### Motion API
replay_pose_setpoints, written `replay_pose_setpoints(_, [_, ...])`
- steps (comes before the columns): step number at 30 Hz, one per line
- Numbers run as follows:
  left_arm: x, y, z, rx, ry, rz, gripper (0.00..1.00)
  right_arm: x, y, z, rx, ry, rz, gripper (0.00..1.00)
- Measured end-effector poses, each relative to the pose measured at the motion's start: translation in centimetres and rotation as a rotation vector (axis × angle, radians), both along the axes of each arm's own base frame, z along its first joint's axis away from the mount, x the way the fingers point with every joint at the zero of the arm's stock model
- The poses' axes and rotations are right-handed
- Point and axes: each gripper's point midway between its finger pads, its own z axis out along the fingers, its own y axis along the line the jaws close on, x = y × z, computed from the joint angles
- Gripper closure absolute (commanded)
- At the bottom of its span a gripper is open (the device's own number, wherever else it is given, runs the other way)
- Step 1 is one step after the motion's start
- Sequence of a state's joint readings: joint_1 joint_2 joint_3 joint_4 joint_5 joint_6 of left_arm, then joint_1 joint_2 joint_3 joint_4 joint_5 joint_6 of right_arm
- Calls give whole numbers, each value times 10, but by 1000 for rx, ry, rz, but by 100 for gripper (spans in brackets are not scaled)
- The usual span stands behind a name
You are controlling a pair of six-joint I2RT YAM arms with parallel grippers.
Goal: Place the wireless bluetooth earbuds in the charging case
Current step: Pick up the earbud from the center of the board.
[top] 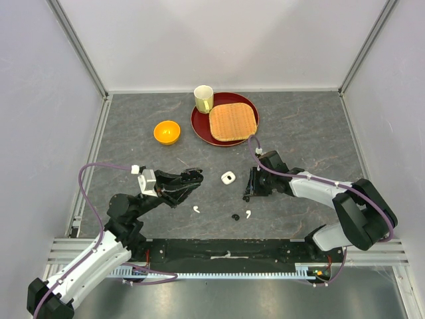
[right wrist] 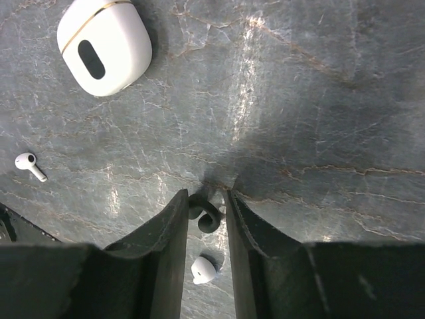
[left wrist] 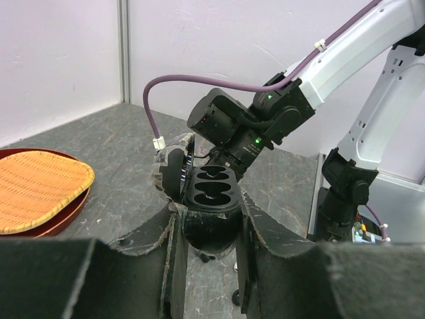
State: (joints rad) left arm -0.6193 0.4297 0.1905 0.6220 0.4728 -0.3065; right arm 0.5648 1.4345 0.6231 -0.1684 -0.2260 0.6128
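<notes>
Left claw (left wrist: 208,207) clamped on the open black charging case (left wrist: 212,189); right claw (right wrist: 206,199), jaws slightly apart astride a black earbud (right wrist: 202,216) toward the tabletop's (right wrist: 332,100) near edge, should close centred and gently.

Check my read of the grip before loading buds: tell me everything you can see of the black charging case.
The black charging case is a rounded, glossy, plastic-looking shell, clamped by its lower body in the left gripper, off the table. Its hinged lid stands open to the left. Two dark moulded wells face the wrist camera; both look empty, though black on black is hard to judge.
</notes>
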Motion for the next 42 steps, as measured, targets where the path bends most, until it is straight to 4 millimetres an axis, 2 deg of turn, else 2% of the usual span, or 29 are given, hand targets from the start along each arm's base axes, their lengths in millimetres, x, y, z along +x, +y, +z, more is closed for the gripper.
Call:
replay_pose_setpoints(7, [0, 0, 0, -3, 7, -2, 98, -3, 3, 0, 21, 11, 10, 69])
replay_pose_setpoints(19, [0, 0, -1, -4, 10, -1, 98, -9, 5, 0, 39, 31, 24, 63])
replay_pose_setpoints(27, [1, 0, -1, -5, 13, 3, 98, -12, 7, 1, 50, 44, 34, 67])
replay_pose_setpoints(34, [3, 1, -1, -11, 24, 15, 98, -15, 8, 1, 55, 57, 37, 56])
replay_pose_setpoints(42, [5, 0, -5, -2, 40, 17, 98, -15, 10, 2, 68, 64, 38, 54])
